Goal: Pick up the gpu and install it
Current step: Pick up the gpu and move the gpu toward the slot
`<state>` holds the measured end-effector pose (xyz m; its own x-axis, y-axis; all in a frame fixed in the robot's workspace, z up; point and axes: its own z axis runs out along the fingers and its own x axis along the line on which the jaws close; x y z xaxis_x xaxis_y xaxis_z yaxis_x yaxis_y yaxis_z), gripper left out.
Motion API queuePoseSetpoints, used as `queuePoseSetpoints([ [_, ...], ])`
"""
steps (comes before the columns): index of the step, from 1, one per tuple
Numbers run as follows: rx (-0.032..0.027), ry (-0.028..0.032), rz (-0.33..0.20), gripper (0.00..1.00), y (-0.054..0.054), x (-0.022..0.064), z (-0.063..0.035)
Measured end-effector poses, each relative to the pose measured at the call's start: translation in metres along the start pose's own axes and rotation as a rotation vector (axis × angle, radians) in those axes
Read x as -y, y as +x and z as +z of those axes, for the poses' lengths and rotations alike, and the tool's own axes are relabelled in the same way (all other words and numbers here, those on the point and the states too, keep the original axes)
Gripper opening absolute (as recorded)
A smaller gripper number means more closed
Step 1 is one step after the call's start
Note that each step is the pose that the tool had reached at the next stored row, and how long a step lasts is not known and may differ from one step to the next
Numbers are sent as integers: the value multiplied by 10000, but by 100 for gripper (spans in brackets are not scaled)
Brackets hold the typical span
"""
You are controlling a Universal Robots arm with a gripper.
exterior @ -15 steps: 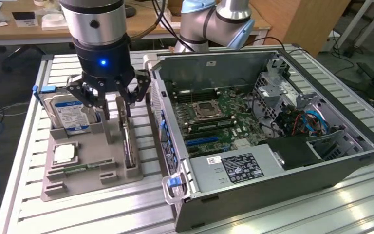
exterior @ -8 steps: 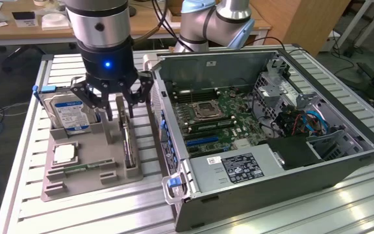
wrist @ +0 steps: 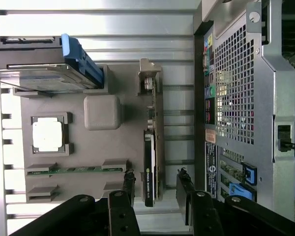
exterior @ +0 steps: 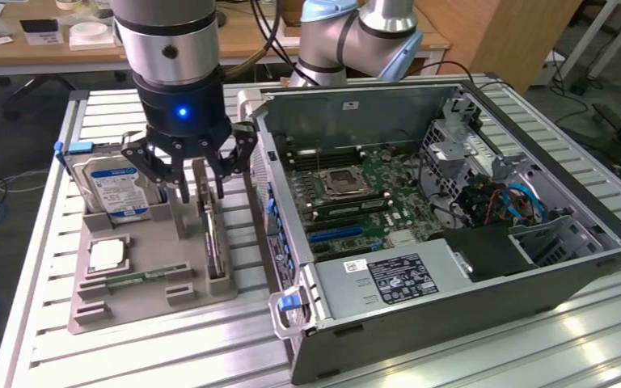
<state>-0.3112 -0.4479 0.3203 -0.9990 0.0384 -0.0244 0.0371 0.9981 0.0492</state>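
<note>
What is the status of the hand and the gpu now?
Hand open, poised over gpu. Gpu on edge in gray tray, not clamped. Nothing between them; computer case close alongside.

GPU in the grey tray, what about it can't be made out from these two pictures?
- Wrist view: the gpu shows edge-on, so its flat faces are hidden.
- Exterior view: the hand covers part of the gpu's bracket end.
- Exterior view: whether the hand's fingers touch the gpu cannot be told.
</note>
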Motion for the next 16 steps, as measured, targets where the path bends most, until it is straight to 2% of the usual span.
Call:
queuePoseSetpoints([
  [4, 4, -4, -1, 47, 0, 1, 10],
  [16, 2, -2, -1, 47, 5, 11, 224],
])
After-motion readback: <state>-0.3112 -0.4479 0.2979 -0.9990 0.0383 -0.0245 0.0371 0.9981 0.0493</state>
